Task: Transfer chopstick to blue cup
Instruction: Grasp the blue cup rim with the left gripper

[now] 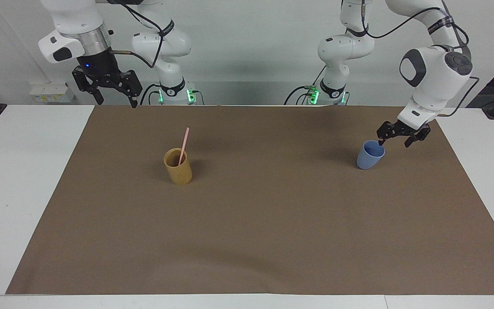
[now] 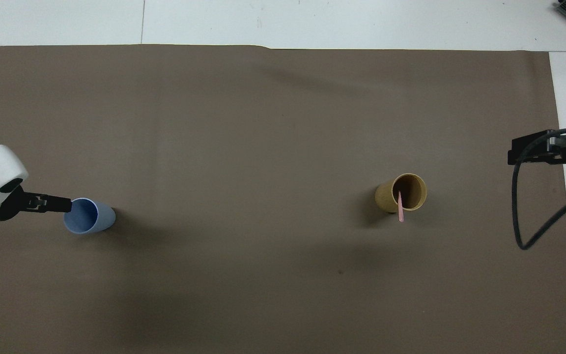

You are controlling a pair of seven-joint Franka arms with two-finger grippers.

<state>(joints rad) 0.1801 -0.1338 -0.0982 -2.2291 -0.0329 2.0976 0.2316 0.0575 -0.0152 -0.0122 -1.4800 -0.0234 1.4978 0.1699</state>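
a white table (image 1: 24, 171) carries a flat brown mat (image 1: 264, 223) with a matte, paper-like look; it covers most of the top and leaves bare white strips at both ends. a pale grey wall stands at the robots' end, with green lights glowing at the two arm bases.

in the overhead view the left arm is cut off at the frame edge, so only its white wrist and dark end effector show, and of the right arm only dark links and a looping black cable show.

the chopstick (image 1: 183, 146), a thin straight pale-pink stick, stands tilted in the wooden cup (image 1: 178, 166), a tan cylinder toward the right arm's end of the table; its upper half sticks out above the rim, leaning toward 1 o'clock in the facing view. the blue cup (image 1: 370, 155), a smooth light-blue tumbler tapering to its base, stands upright toward the left arm's end, well apart from the wooden cup.

the left end effector (image 1: 395, 138) is released, fingers spread, at about 2 o'clock of the blue cup's rim in the facing view; one fingertip is at the rim, though contact cannot be made out. the right end effector (image 1: 115, 96) waits, released and empty, raised over the mat's edge at the robots' end.
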